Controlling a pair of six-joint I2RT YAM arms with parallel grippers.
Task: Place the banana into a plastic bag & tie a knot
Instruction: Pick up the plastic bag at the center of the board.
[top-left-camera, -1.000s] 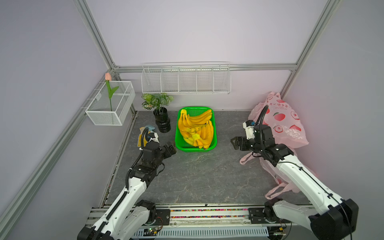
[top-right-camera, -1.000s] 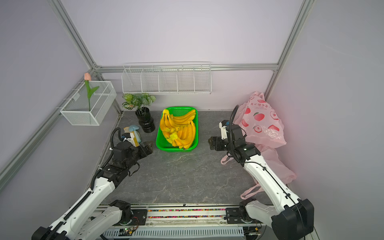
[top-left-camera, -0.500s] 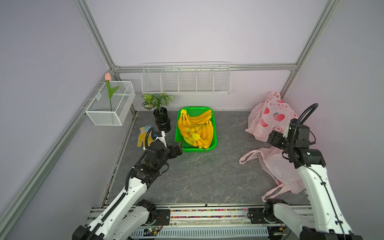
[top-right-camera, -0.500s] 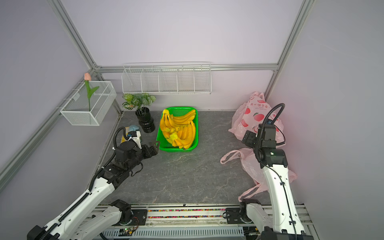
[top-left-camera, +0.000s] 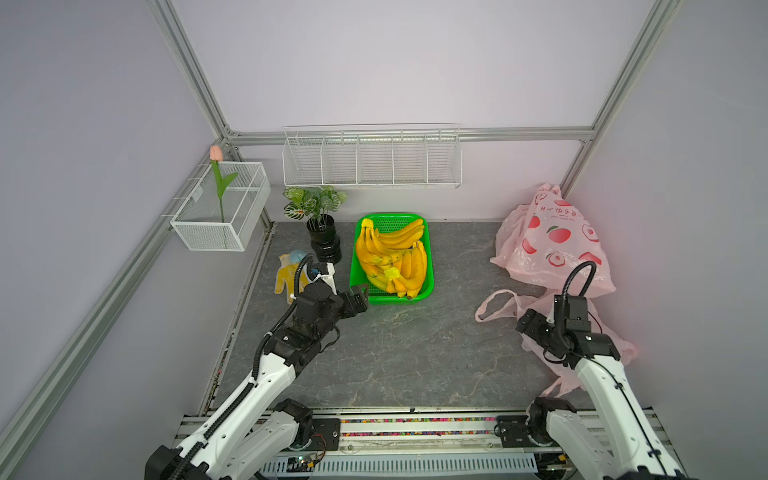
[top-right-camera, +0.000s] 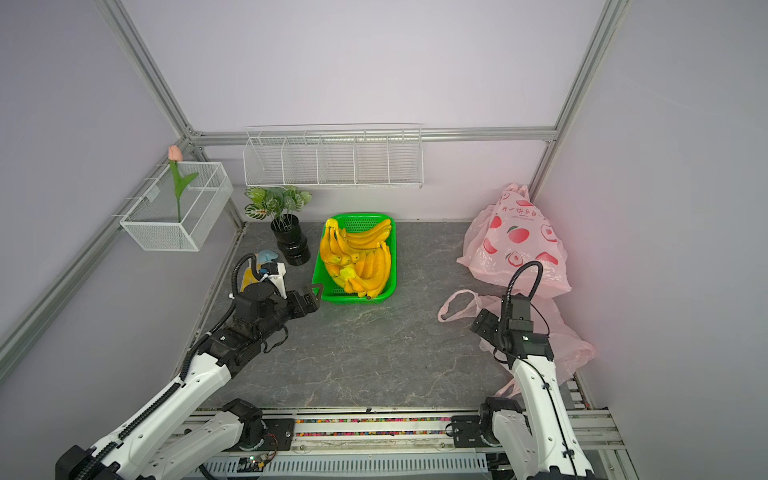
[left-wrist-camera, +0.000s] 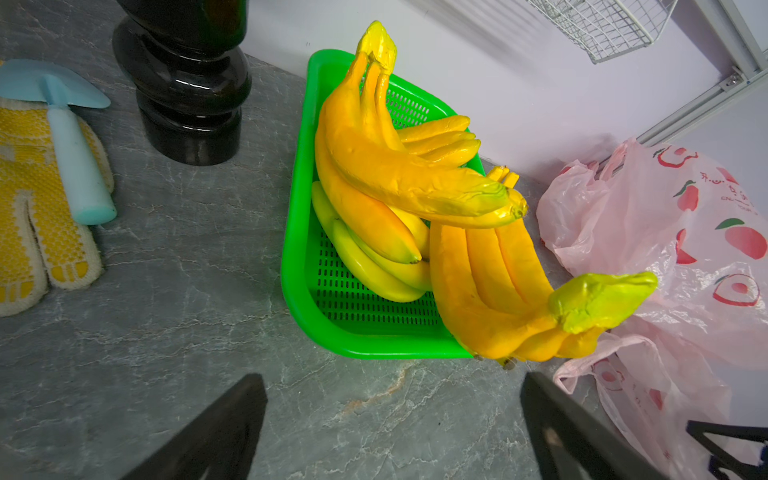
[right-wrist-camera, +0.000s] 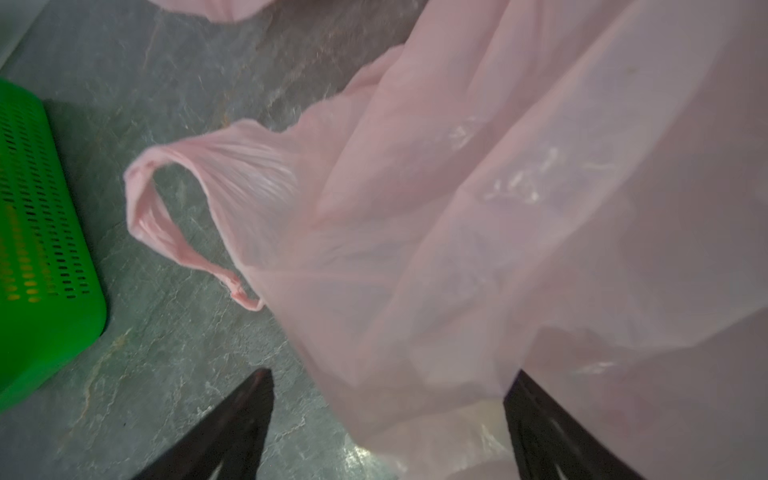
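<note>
Several yellow banana bunches (top-left-camera: 390, 257) (left-wrist-camera: 415, 187) lie piled in a green basket (top-left-camera: 430, 286) at the back middle. My left gripper (top-left-camera: 359, 297) (left-wrist-camera: 392, 386) hovers open just in front of the basket's near left corner, with nothing between its fingers. An empty pink plastic bag (top-left-camera: 540, 305) (right-wrist-camera: 457, 208) lies flat at the right, its handle loop (right-wrist-camera: 178, 216) pointing toward the basket. My right gripper (top-left-camera: 525, 326) (right-wrist-camera: 388, 378) stands open over this bag's left edge, the film lying loosely below its fingers.
A stuffed pink bag with peach prints (top-left-camera: 552, 245) fills the back right corner. A black vase with a plant (top-left-camera: 324, 243) and a yellow glove with a blue trowel (top-left-camera: 286, 274) sit left of the basket. Wire baskets hang on the walls.
My right arm swung from the table's middle to the right and then forward over the flat bag. My left gripper advanced toward the basket's near corner.
</note>
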